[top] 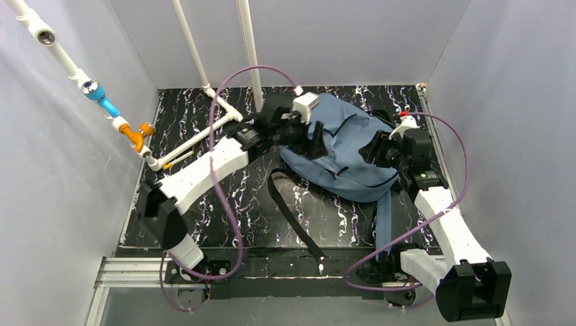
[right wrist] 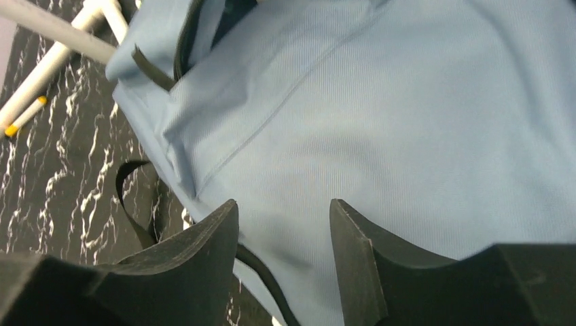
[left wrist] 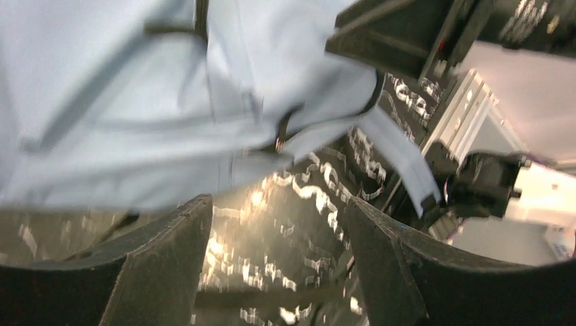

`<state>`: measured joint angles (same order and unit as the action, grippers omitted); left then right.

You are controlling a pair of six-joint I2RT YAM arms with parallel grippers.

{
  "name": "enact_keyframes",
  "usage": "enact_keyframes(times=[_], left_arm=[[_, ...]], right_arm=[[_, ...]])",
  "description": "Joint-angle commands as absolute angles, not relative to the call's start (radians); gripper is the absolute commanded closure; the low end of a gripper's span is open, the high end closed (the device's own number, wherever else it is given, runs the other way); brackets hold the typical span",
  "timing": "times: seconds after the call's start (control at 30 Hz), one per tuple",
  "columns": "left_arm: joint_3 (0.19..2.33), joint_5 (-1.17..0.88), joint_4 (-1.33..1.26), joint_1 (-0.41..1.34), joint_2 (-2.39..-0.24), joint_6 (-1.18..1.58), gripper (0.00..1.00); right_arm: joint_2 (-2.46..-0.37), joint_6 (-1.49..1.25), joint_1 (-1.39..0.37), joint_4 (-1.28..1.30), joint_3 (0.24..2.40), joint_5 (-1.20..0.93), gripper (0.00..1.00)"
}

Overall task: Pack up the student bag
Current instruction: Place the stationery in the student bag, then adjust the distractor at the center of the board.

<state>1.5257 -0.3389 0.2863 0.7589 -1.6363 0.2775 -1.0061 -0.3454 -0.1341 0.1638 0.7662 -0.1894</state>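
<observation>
The slate-blue student bag (top: 346,153) lies flat on the black marbled table, right of centre. Its black webbing strap (top: 292,217) trails toward the near edge, and a blue shoulder strap (top: 384,217) hangs down on the right. My left gripper (top: 309,136) is at the bag's upper left edge. In the left wrist view it (left wrist: 278,210) is open and empty over the table, with the bag (left wrist: 136,102) just beyond the fingertips. My right gripper (top: 382,153) is at the bag's right side. In the right wrist view it (right wrist: 284,210) is open just above the bag's fabric (right wrist: 407,122).
White pipes (top: 197,136) with blue and orange fittings run across the back left of the table. A thin yellow-tipped pen (top: 178,159) lies beside them and also shows in the right wrist view (right wrist: 24,117). White walls enclose three sides. Purple cables loop over both arms.
</observation>
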Motion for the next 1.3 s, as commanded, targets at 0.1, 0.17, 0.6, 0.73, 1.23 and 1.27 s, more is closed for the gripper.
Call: enact_keyframes(times=[0.1, 0.17, 0.6, 0.73, 1.23, 1.27], left_arm=[[1.15, -0.121, 0.552, 0.719, -1.22, 0.214, 0.29], [1.064, 0.062, 0.604, 0.694, -1.117, 0.237, 0.25], [0.538, 0.552, 0.237, 0.287, -0.742, 0.834, 0.02], [0.602, 0.449, 0.195, 0.106, -0.923, 0.953, 0.02], [0.405, 0.363, -0.521, -0.148, -1.258, 1.176, 0.62], [0.41, 0.337, -0.553, -0.174, -1.298, 1.187, 0.61]], right_arm=[[-0.9, -0.296, -0.144, 0.206, 0.694, -0.253, 0.32], [-0.896, -0.29, -0.145, 0.195, 0.703, -0.263, 0.29], [-0.871, -0.291, -0.147, 0.214, 0.757, -0.334, 0.29], [-0.842, -0.279, -0.147, 0.26, 0.753, -0.332, 0.29], [-0.81, -0.257, -0.147, 0.302, 0.748, -0.293, 0.3], [-0.809, -0.258, -0.147, 0.302, 0.746, -0.292, 0.3]])
